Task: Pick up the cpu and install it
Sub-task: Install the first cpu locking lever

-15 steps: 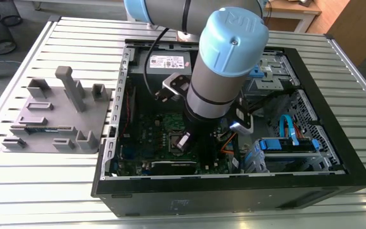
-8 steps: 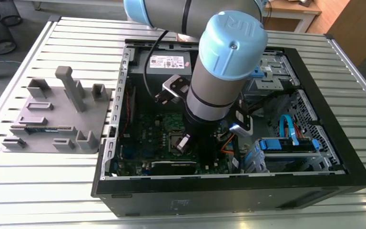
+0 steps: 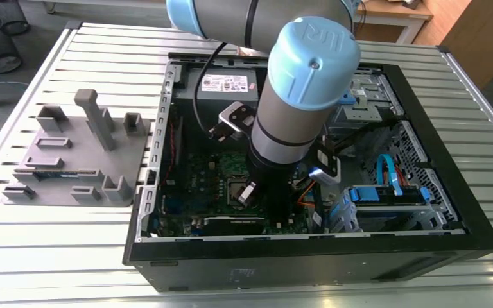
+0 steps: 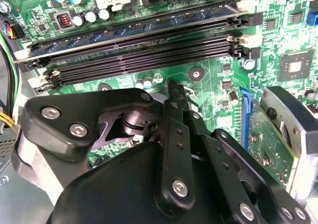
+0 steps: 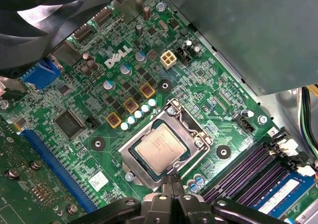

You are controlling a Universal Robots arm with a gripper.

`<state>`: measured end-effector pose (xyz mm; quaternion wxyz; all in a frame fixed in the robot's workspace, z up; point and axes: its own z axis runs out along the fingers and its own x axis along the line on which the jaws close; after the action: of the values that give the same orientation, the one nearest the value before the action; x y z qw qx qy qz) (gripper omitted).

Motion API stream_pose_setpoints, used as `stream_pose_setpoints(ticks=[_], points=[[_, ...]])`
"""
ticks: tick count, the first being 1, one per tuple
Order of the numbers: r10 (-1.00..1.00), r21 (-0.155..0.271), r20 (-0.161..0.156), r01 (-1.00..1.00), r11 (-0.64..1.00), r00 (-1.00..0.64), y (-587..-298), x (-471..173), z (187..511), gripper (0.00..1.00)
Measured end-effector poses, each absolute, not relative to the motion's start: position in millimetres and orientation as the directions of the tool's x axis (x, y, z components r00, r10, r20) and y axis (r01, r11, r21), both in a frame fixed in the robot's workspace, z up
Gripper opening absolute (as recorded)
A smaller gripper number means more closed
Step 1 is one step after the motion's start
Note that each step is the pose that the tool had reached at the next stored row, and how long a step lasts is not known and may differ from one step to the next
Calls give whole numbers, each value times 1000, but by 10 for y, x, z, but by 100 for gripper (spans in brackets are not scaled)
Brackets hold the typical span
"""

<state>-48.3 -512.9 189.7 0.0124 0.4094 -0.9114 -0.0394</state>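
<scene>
On a slatted metal desk [image 3: 58,256], we see an open black computer case [image 3: 315,256] lying on its side. A grey robot arm [image 3: 307,83] with pale blue caps reaches down into the middle of it. Toward the exterior view's left, just beside the case, a grey block tray [image 3: 75,160] sits on the same desk.

Inside the case lies a green circuit board [image 5: 99,110], and in the first wrist view we look straight down on it. Dark memory slots [image 5: 253,169] run along one side of the board. A metal-framed socket [image 5: 191,129] stands between them and a row of small capacitors.

The end effector [image 5: 174,182] hangs over the board just beside the socket's edge. Its two fingers are drawn together with nothing between them.

The cpu [image 5: 161,148], a small square chip with a dull silvery top, lies flat inside the socket's frame, just beside the fingertips and apart from them.
</scene>
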Motion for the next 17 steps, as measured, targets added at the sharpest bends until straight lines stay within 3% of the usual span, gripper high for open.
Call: stream_pose_setpoints(ticks=[17], points=[[-748,93,-22,-746,660,-664,-5138,-457,1883,11]])
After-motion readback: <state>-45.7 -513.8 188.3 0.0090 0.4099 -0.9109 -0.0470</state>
